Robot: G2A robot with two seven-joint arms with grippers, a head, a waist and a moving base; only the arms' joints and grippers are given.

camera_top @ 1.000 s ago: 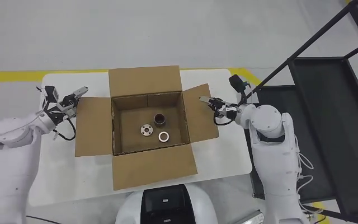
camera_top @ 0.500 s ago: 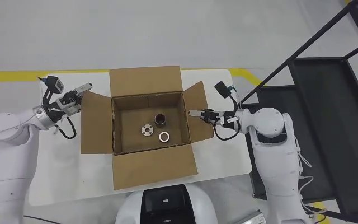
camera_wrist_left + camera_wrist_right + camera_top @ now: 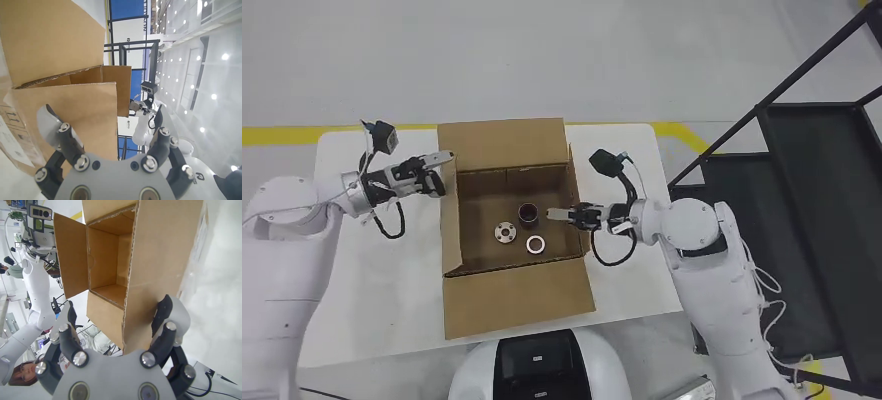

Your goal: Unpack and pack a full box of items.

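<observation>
The left claw (image 3: 442,167) and right claw (image 3: 554,214) are held wide open astride the box's (image 3: 517,295) side flaps (image 3: 155,256), now raised upright from flat.

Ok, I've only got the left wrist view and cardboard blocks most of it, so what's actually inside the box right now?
Observer: The top view shows three small parts on the floor of the box: a dark round part, a metal flange and a white ring.
Operator: And the other arm?
Observer: The right end effector is at the right flap, which stands upright. The right wrist view shows that flap's edge between its open jaws.
Operator: Is the front flap up too?
Observer: No, in the top view the front flap lies folded outward.
</observation>
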